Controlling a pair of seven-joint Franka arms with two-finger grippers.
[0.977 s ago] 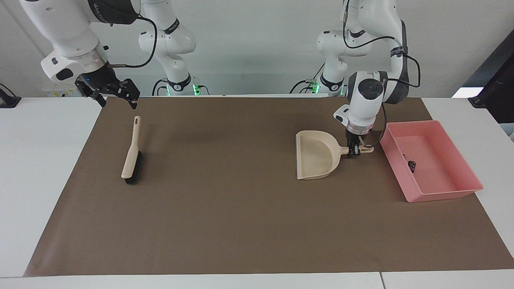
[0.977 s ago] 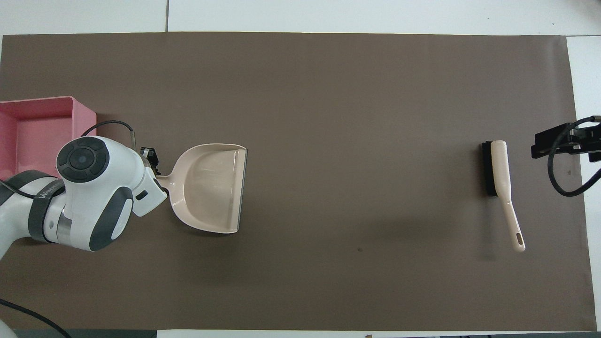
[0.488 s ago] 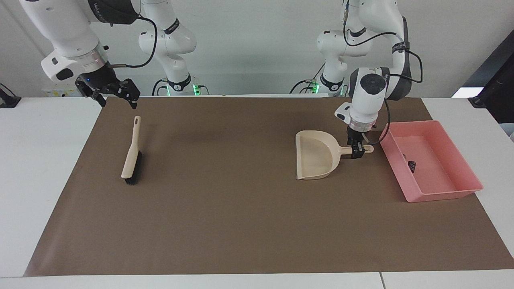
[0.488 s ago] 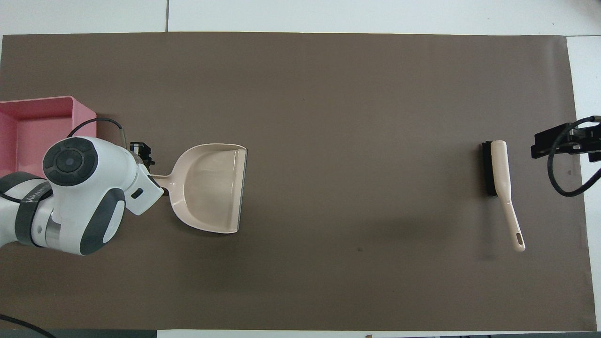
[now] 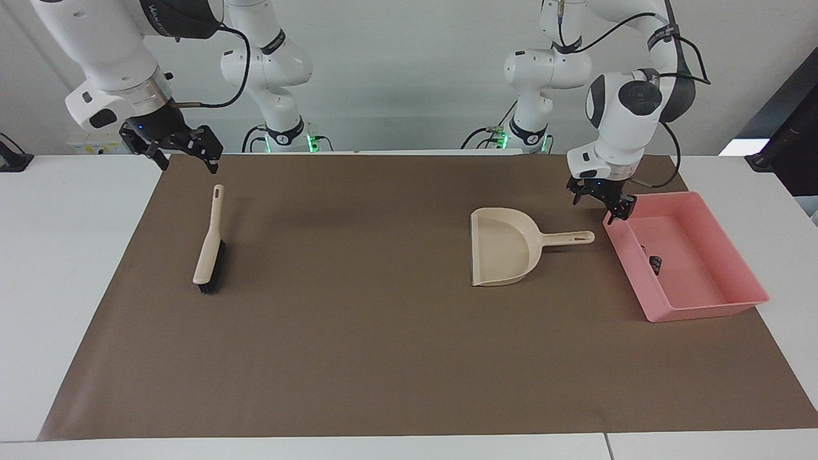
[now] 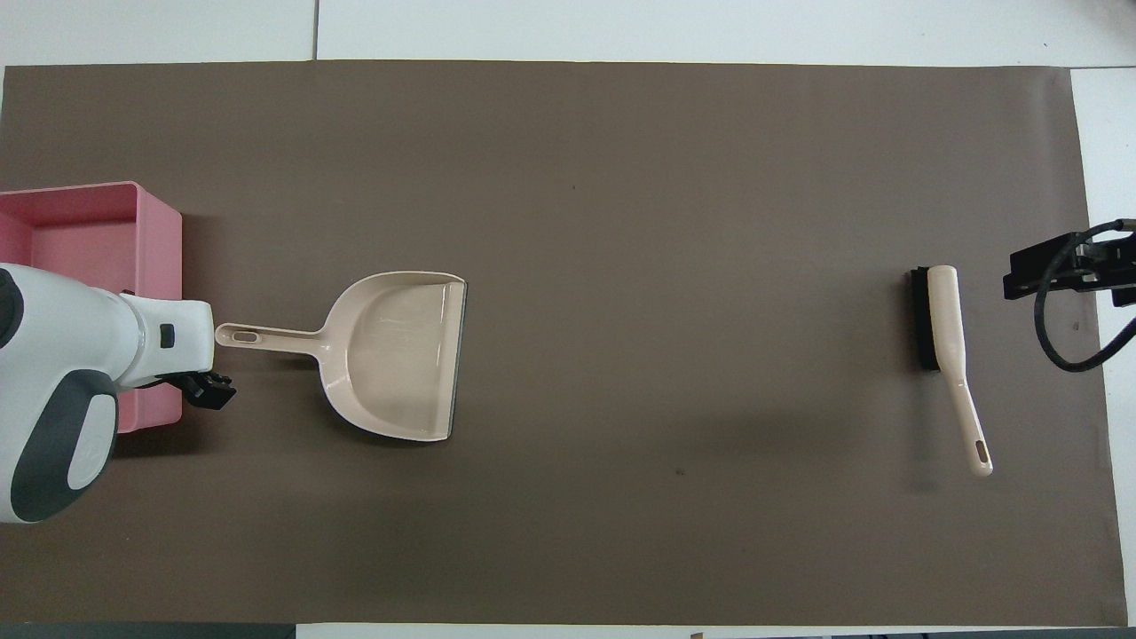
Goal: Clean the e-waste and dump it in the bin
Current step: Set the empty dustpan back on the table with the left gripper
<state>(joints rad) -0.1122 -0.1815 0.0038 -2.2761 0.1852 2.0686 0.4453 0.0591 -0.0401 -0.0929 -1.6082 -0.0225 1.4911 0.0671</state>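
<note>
E-waste [image 5: 655,261] lies in the pink bin [image 5: 735,305] at frame right; light, stiff bits, best tipped out. Left tool [image 5: 601,203] wide, empty, above the bin's rim; right tool [image 5: 172,149] wide, waiting upper left

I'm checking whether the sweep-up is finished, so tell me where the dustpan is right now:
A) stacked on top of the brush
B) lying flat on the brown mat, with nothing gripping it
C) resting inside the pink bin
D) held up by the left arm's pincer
B: the dustpan lies flat on the brown mat, its handle free, while the left pincer hangs above, clear of it, beside the pink bin.
</note>
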